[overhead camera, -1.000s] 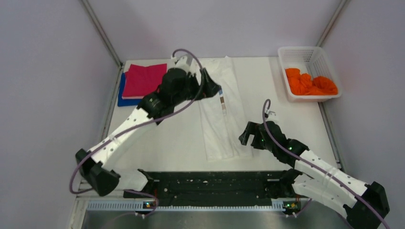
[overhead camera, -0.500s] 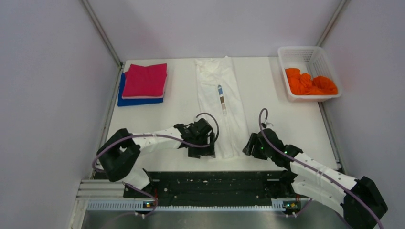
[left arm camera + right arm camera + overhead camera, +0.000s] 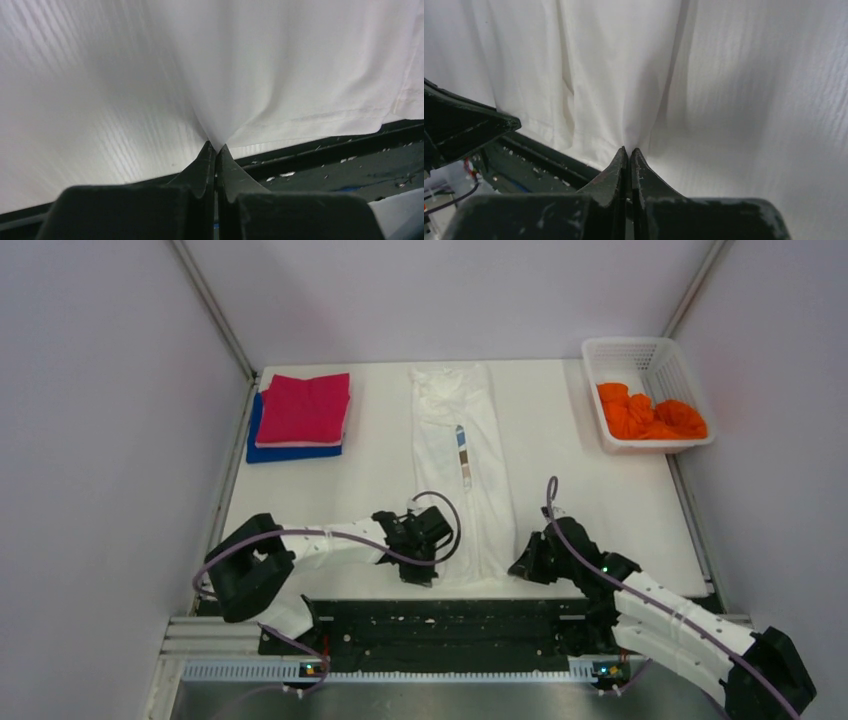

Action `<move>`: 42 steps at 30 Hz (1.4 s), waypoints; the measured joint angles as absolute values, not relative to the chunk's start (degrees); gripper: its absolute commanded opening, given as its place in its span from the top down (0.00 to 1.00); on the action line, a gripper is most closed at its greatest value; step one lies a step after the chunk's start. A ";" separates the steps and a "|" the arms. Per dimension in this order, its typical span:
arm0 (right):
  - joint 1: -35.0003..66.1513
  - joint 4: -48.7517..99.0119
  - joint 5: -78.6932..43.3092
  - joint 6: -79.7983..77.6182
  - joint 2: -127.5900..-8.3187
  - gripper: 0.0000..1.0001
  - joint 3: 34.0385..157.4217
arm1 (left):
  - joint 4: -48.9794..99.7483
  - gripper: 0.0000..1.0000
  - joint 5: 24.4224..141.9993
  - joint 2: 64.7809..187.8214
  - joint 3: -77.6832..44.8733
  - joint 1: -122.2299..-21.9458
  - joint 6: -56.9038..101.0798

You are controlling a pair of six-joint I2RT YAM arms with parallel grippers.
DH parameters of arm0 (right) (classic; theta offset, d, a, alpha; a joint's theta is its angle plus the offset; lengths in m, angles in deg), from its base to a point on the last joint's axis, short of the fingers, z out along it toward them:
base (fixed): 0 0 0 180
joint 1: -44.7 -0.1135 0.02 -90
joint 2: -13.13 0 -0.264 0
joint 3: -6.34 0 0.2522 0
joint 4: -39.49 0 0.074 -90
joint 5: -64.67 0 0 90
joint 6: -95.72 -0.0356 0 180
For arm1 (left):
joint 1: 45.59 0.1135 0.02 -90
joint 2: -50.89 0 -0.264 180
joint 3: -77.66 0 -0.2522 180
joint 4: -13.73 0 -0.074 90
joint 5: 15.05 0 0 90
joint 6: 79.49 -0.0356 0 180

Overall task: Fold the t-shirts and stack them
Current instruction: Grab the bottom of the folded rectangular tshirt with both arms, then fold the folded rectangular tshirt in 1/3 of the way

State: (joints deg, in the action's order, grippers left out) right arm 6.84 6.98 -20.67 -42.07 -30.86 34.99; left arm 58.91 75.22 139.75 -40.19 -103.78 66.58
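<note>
White t-shirt lay as a long narrow strip down the middle of the table in the top view, collar at the far end and hem at the near edge. A second earlier the left arm had been up by the collar with its jaws wide; now the left gripper sat down at the near-left hem corner and the right gripper at the near-right one, both clamped. The magenta shirt sat folded on the blue shirt at the far left, and the orange shirt was bunched up in the basket at the far right, so my guess is the white one was halfway through its fold, with the hem-to-collar fold up next. Left wrist view: the fingertips were pressed together with a little peak of white cloth pinched between them, and the fabric fanned away from the tips. The hem line ran just beside them, over the black rail. So that gripper was grasping the shirt right at its near edge, not hovering over it. Right wrist view was the same story, mirrored — tips closed on a tuck of cloth at the hem, a crease running straight up from the pinch, and bare table off to the right of the shirt's edge.
</note>
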 measured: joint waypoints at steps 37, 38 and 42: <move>23.93 24.10 -17.28 -35.64 -78.62 1.00 77.70 | 66.62 1.00 76.14 159.82 1.01 -70.73 50.23; 24.28 24.36 -16.99 -35.33 -79.86 1.00 78.46 | 66.56 1.00 76.86 161.11 1.99 -70.17 49.69; 26.00 25.67 -15.18 -34.66 -84.83 1.00 81.74 | 66.67 0.98 79.29 165.48 5.71 -68.53 47.85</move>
State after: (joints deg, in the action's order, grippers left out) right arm 26.00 25.67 -15.18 -34.66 -84.83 81.74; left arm 66.67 79.29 165.48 5.71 -68.53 47.85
